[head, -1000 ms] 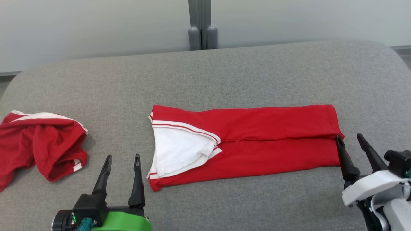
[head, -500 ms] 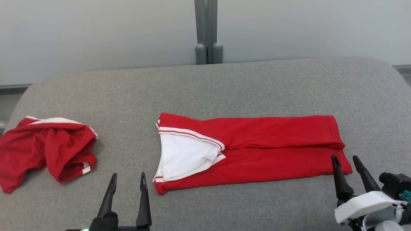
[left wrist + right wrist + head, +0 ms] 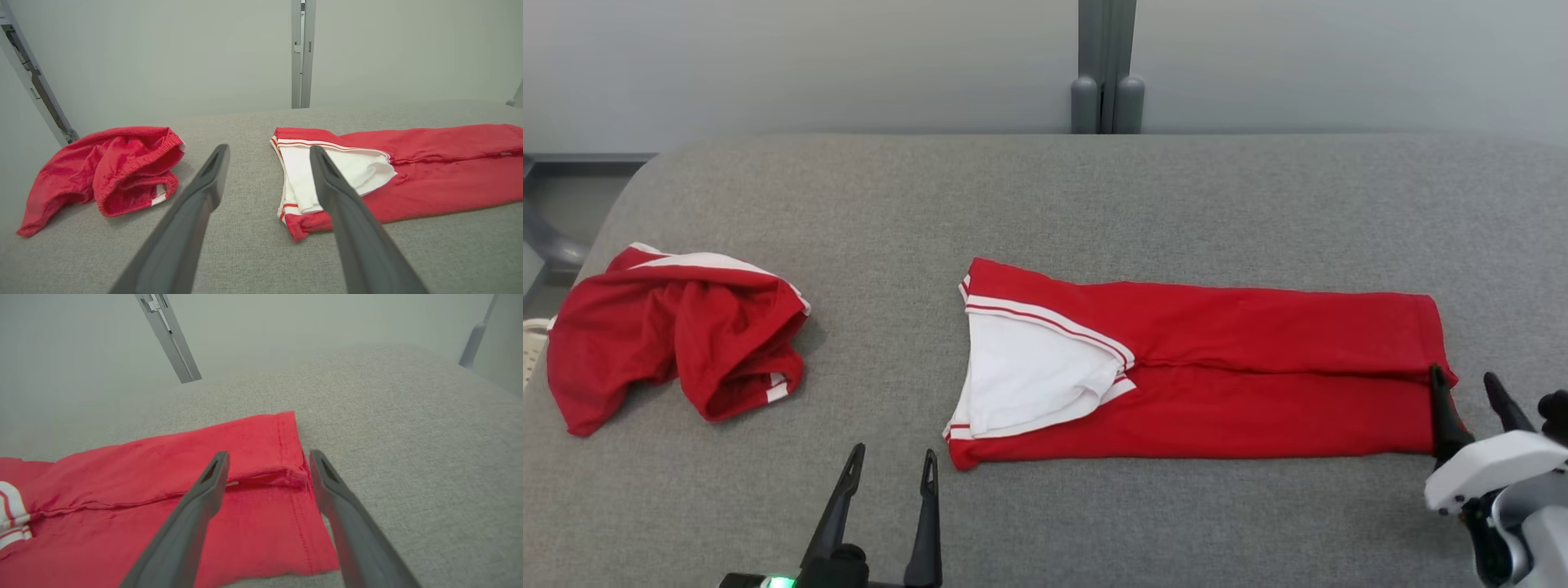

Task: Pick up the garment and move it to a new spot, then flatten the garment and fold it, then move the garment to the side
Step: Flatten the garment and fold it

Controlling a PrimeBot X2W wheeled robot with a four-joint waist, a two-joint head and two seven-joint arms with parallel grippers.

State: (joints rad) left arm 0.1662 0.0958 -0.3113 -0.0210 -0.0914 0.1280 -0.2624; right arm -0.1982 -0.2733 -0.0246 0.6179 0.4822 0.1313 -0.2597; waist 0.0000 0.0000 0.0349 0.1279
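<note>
Head view: red garment (image 3: pixel 1258 376) folded flat

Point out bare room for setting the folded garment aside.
Free: the cushion strip behind both garments, toward the wall; the gap between crumpled garment and folded garment. Crowded: the folded garment's right end, at the right gripper.

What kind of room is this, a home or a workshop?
Probably a test room, not a home: a grey cloth-covered table, bare pale partition walls joined by a metal post, plus a folded red garment and a crumpled red garment.
</note>
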